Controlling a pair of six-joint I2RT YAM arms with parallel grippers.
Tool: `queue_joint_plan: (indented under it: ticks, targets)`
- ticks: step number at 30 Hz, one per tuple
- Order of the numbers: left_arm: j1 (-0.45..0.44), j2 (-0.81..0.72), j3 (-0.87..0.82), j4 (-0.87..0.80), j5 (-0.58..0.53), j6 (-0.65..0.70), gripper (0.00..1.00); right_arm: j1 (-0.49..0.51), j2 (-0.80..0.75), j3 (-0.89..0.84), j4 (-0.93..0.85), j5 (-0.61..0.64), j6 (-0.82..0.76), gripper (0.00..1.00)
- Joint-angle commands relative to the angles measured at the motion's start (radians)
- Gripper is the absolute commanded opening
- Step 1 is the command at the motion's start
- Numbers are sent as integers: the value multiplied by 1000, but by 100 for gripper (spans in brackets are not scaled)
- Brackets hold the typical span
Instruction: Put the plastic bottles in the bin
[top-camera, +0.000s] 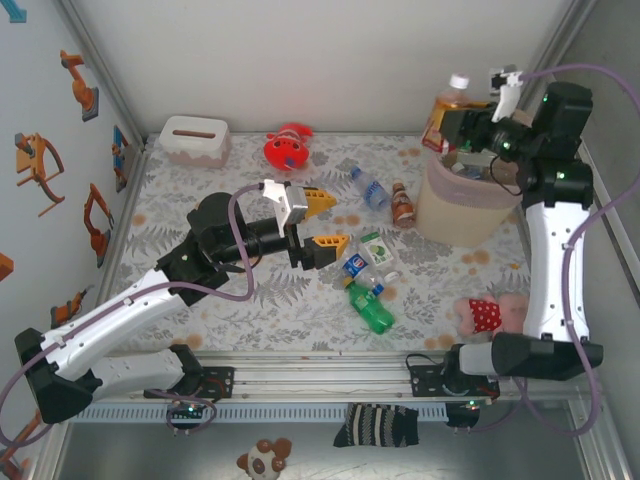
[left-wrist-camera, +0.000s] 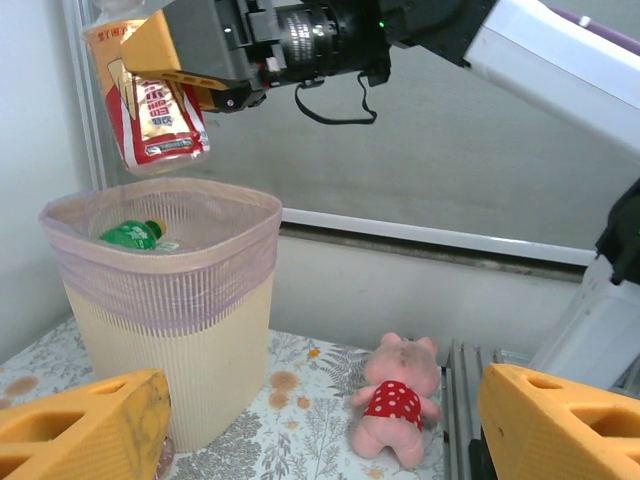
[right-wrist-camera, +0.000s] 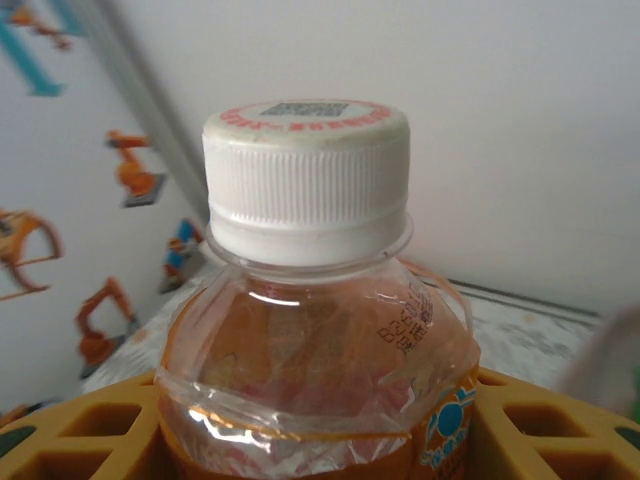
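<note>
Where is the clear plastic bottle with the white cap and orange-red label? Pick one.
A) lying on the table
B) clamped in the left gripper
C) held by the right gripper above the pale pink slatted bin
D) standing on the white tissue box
C: the right gripper is shut on the white-capped bottle, hanging over the pale pink slatted bin; the left gripper is open and empty.

One bottle (top-camera: 443, 112) above bin (top-camera: 455, 215)

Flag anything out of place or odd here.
A striped sock and a small plush dog lie off the table, beyond the near rail. Loose bottles lie on their sides mid-table; nothing looks spilled.
</note>
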Motion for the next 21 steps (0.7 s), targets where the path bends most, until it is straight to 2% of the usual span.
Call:
queue_joint_plan:
  ticks: [1, 3, 10, 15, 21]
  targets:
    - [2, -19, -9, 4, -4, 22, 80, -42, 77, 105, -199, 184, 37, 50]
    - [2, -19, -10, 4, -4, 22, 80, -54, 134, 172, -280, 252, 35, 49]
    - [4, -20, -20, 12, -8, 12, 80, -59, 284, 294, -479, 366, -17, 46]
    - [4, -28, -29, 12, -14, 7, 80, -59, 357, 321, -577, 355, -57, 46]
    - [4, -26, -37, 27, -24, -3, 80, -57, 408, 298, -595, 313, -68, 46]
